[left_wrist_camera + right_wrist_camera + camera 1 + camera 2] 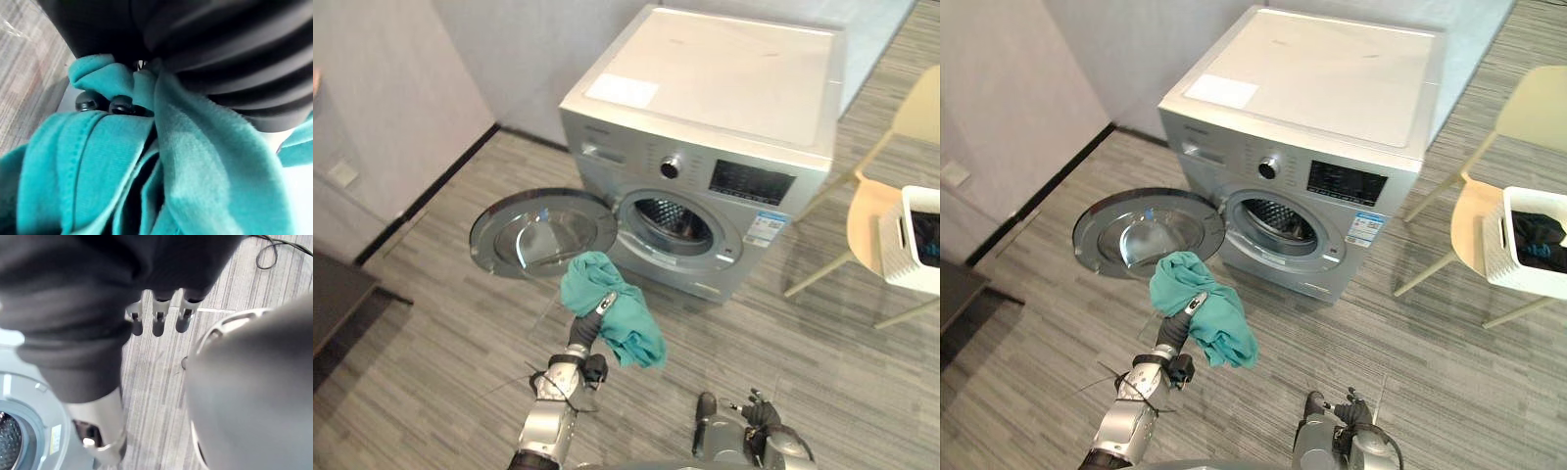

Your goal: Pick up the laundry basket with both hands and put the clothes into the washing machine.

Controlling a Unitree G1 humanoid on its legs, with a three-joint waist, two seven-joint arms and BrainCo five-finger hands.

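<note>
Cloth this soft and light hangs limp: our left hand (590, 323) has its fingers (121, 104) curled round the bunched teal garment (631, 328), loose folds dangling beside it. Just beyond the hand gapes the washing machine drum (671, 223). We judge the trailing folds need gathering. Our right hand (761, 408) idles, relaxed and empty.

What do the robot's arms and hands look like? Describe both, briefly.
The left arm and right arm are silver-grey. The left hand and right hand each wear a dark ribbed cover over back and wrist; their slim silver fingers end in dark rounded tips.
</note>
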